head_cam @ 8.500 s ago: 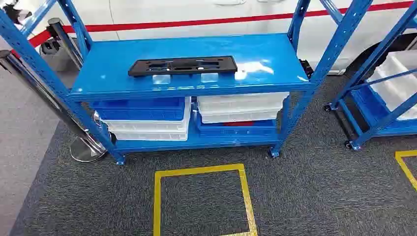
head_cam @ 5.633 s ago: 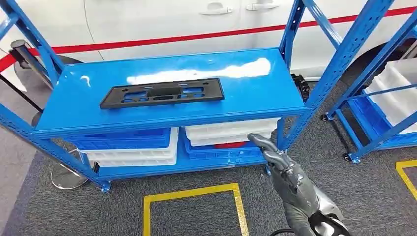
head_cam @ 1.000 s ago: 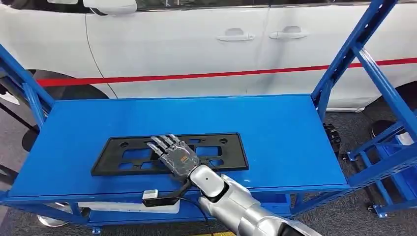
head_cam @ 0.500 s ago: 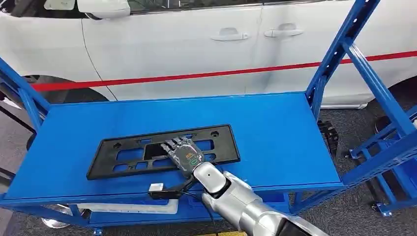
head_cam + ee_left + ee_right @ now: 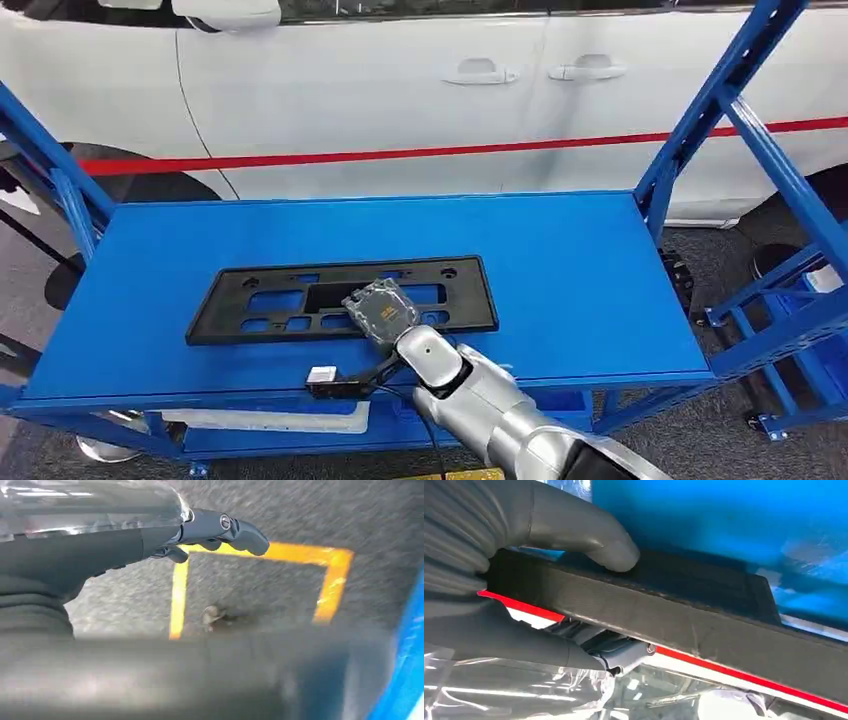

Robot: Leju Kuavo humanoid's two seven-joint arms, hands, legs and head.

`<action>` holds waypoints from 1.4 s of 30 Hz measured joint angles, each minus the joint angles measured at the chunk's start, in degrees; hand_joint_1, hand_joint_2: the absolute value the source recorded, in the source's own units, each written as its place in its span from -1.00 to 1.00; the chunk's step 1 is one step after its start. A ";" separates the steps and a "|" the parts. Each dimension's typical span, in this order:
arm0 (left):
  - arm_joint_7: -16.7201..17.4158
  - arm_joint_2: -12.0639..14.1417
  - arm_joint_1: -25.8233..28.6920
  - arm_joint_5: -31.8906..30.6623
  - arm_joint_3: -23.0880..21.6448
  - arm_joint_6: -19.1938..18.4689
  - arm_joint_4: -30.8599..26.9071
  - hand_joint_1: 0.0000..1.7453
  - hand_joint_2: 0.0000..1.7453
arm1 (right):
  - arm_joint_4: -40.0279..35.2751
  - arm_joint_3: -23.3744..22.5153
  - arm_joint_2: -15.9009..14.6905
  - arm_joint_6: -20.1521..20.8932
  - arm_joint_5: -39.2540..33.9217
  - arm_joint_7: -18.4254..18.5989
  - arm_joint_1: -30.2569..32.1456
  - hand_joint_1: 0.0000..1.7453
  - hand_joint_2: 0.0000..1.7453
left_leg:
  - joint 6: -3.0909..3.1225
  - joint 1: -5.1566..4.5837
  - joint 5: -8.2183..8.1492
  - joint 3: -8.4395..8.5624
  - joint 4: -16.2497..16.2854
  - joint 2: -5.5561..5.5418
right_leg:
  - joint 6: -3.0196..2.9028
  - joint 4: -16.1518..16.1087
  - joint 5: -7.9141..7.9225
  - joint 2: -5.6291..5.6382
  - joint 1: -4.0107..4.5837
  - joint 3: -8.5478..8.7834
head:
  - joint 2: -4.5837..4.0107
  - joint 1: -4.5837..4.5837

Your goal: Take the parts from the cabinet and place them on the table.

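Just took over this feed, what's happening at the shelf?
The robot's right hand grips the near edge of the flat black plastic panel with cut-outs, which lies on the blue metal shelf top. The thumb and fingers clamp its rim. The left hand hangs over the grey carpet with yellow tape, holding nothing.

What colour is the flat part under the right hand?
Black part, clearest in the head view.

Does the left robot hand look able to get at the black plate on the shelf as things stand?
Probably not yet: the left robot hand hangs low over the floor, while the right robot hand grips the black plate on the blue shelf.
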 joint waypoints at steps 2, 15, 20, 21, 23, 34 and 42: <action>-1.50 0.00 0.04 -0.39 0.24 0.18 0.00 -1.00 1.00 | 0.09 -0.44 0.00 -0.02 0.00 -0.68 -0.03 0.78 1.00 | -0.01 -0.10 -0.03 0.18 0.02 -0.19 | -0.50 -4.87 3.82 0.01 0.03 2.45 | 0.00 -0.02; 4.05 0.00 0.13 1.31 3.27 -3.43 0.02 -1.00 1.00 | -5.78 -9.43 -0.09 -0.96 -19.08 -20.36 -0.71 0.78 1.00 | -3.18 0.34 -8.74 -7.21 17.45 -0.29 | -2.77 -18.28 8.39 0.03 0.30 8.84 | 0.00 -0.15; 5.76 0.57 0.11 3.71 6.14 -4.20 0.02 -1.00 1.00 | -22.02 -17.71 -3.10 5.37 -40.83 -32.46 3.84 0.78 1.00 | -3.37 0.78 -1.26 1.13 0.62 -0.20 | -1.82 -17.51 8.10 0.05 0.32 8.60 | 0.00 -0.20; 5.76 0.74 0.00 3.76 6.77 -4.02 0.02 -1.00 1.00 | -26.10 -19.44 -4.26 6.40 -43.30 -33.22 5.08 0.78 1.00 | -2.43 0.42 -1.22 1.19 0.26 -0.53 | -1.43 -17.22 7.99 -0.05 0.47 8.29 | 0.00 -0.05; 5.98 0.83 0.26 3.78 7.50 -3.56 0.02 -1.00 1.00 | -32.84 -22.37 -6.04 8.38 -47.68 -35.02 7.31 0.78 1.00 | -1.80 0.19 -1.02 0.60 0.55 -0.61 | -0.84 -17.35 8.36 -0.15 0.32 8.00 | 0.00 0.02; 6.83 1.36 0.56 4.74 11.17 -1.57 0.02 -1.00 1.00 | -70.03 -34.49 -15.82 36.49 -82.42 -38.73 19.26 0.78 1.00 | -0.07 0.18 -0.61 0.36 0.41 -0.48 | 0.05 -11.13 7.03 -0.02 -0.03 4.73 | 0.00 0.09; 5.96 1.62 0.23 4.22 12.35 -2.82 0.02 -1.00 1.00 | -83.91 -35.28 -18.95 41.29 -82.94 -37.55 24.56 0.78 1.00 | -2.30 -0.12 -4.75 -1.21 4.39 -0.25 | -2.14 -16.95 8.90 -0.12 -0.02 6.64 | 0.00 -0.09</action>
